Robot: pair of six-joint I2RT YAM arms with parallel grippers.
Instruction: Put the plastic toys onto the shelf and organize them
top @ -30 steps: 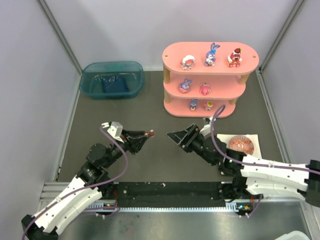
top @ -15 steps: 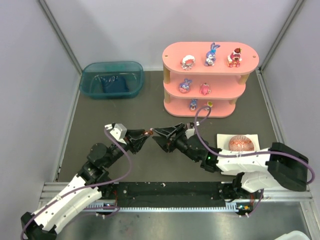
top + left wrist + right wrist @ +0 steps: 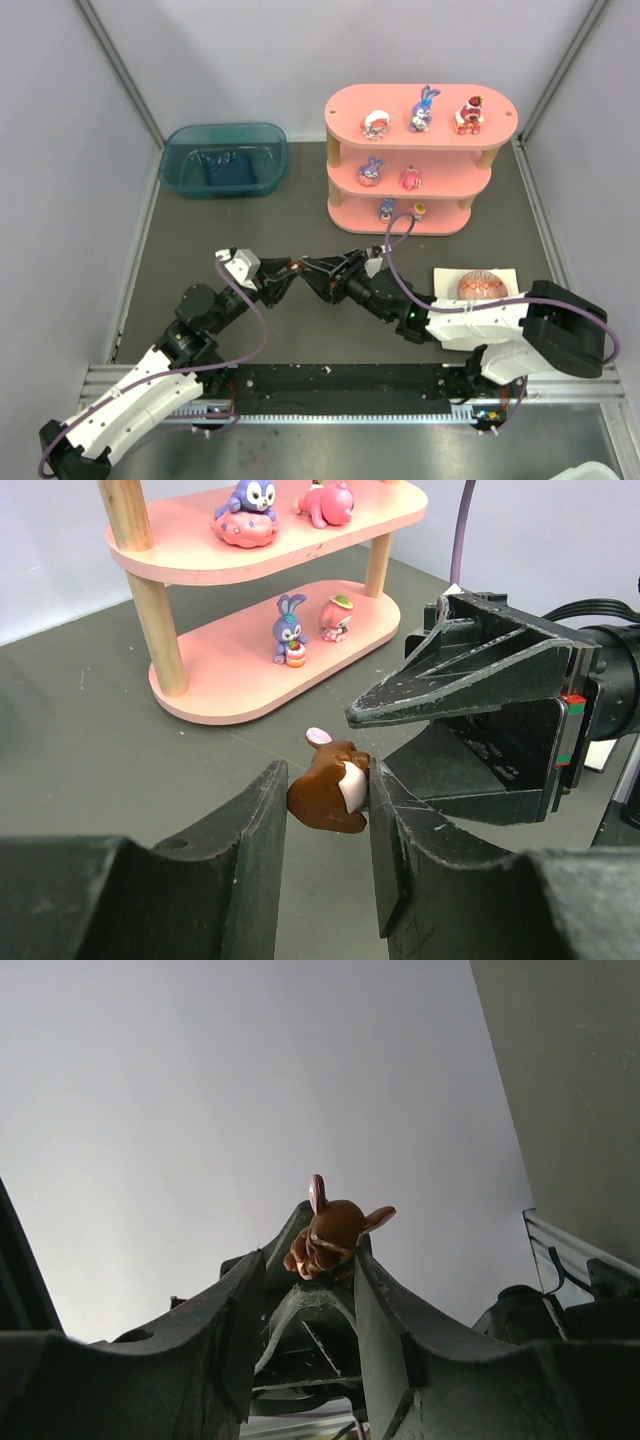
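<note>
A small brown figurine [image 3: 330,785] with a pink ear is clamped tightly between the left jaws, above the table [image 3: 300,210] and well short of the pink shelf [image 3: 345,110]. The shelf's three boards are seen to carry seven other toys, among them the blue bunny [image 3: 424,108].

The right jaws are presented tip to tip against the left ones, so the figurine lies straight ahead of them, between their fingers. They are held partly open. In the right wrist view a gap is seen only on the left side of the figurine, and no firm grip can be made out. They are turned crosswise to the left jaws: the left pair pinches the figurine's flanks, while the right pair brackets it from above and below. The figurine is squat, with its ear pointing up, so little free surface is left for a second grip.

The left arm [image 3: 200,310] is stretched forward and inward. The right arm [image 3: 470,320] is folded low and reaches leftward across the middle. A handover to the right arm, which is based nearer the shelf, is judged to be in hand.
</note>
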